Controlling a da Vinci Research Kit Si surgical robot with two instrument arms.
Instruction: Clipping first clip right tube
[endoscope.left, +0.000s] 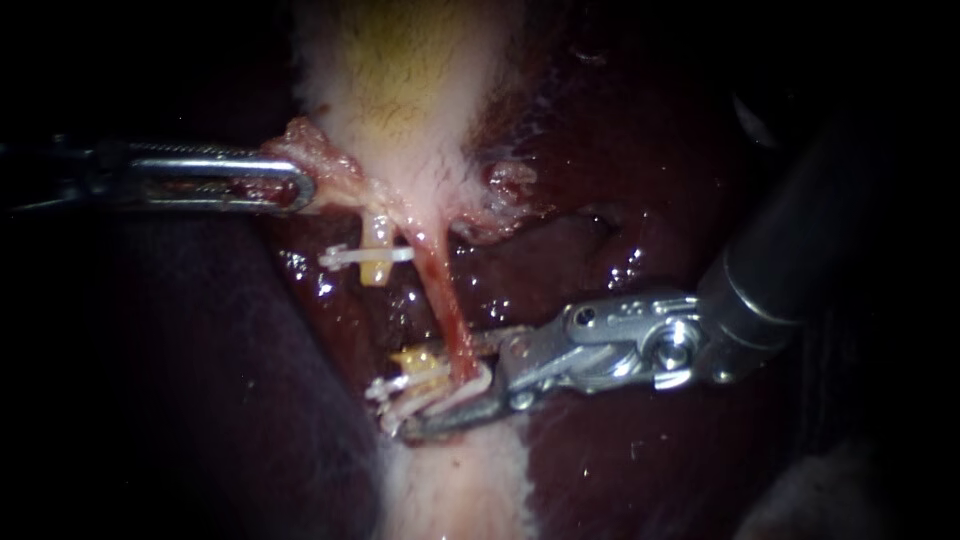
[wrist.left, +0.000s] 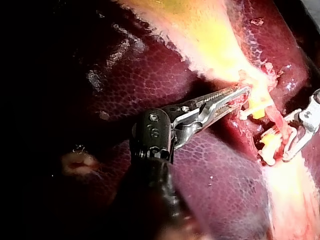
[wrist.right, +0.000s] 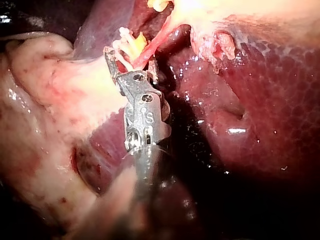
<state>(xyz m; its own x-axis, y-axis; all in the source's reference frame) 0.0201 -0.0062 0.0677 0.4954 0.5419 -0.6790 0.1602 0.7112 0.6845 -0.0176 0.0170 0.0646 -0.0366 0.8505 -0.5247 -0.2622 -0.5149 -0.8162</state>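
Claw of the right instrument (endoscope.left: 445, 385) is held apart astride the lower end of the red right tube (endoscope.left: 440, 290), beside the clipped yellow stump (endoscope.left: 415, 362), while the left instrument (endoscope.left: 295, 185) claw is clamped on pale tissue (endoscope.left: 335, 170) below the gallbladder (endoscope.left: 400, 80).

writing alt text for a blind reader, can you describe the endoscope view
My right instrument holds its open jaws around the reddish right tube, low down beside white clips. My left instrument grips pale tissue beside the gallbladder; a white clip crosses the yellowish left tube, dark liver around.
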